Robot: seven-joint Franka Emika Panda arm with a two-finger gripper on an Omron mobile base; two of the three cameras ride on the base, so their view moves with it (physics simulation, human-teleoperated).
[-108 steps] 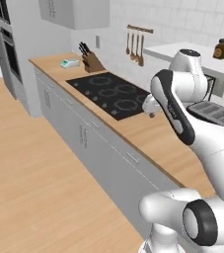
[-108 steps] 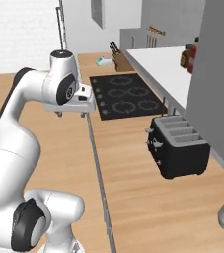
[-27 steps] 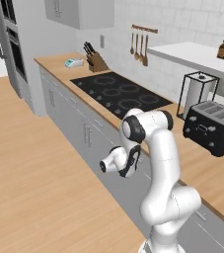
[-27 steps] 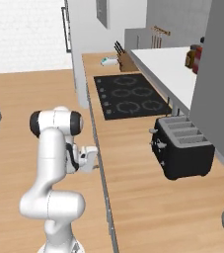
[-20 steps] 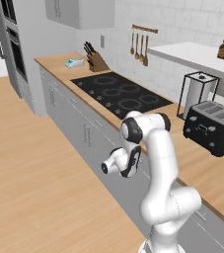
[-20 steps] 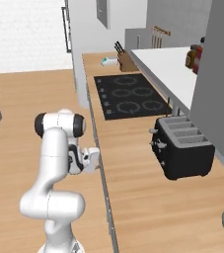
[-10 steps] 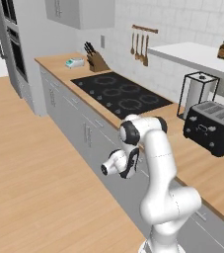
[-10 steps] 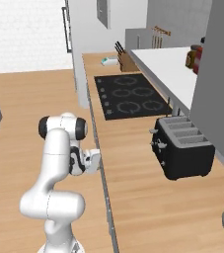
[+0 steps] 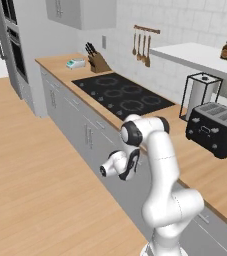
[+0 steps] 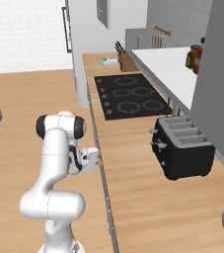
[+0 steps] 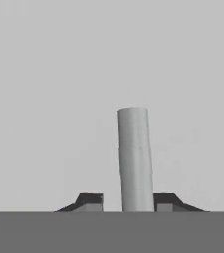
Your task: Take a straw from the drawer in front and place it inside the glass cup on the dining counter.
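Low against the pale grey cabinet front, the end effector (image 11: 128,200) points straight at the drawer (image 11: 108,64), whose flat panel lies close ahead in the hand view. Its two dark fingertips (image 11: 90,199) stand either side of the slim metal bar handle (image 11: 134,158), which rises between them. The right tip sits right beside the bar, but a clear gap shows between the left tip and the bar, so the jaws are narrowed around the handle but not yet firmly gripping it.

From the left base view, the white arm folds down from its shoulder joint and the end effector (image 9: 133,169) meets the cabinet face below the front edge of the wood tabletop (image 9: 195,170). The right base view shows the same: the end effector (image 10: 96,159) reaches the cabinet front right under the tabletop's front edge (image 10: 133,192), with the drawer front seen edge-on and flush with its neighbours.

On the tabletop, a black stovetop (image 9: 122,93) is set in near the middle, and a black toaster (image 9: 217,128) stands towards the back edge on the right, beside a wire paper-towel stand (image 9: 201,95). A knife block (image 9: 99,61) sits at the far end, by the back edge, with a small pale object (image 9: 75,63) near it.
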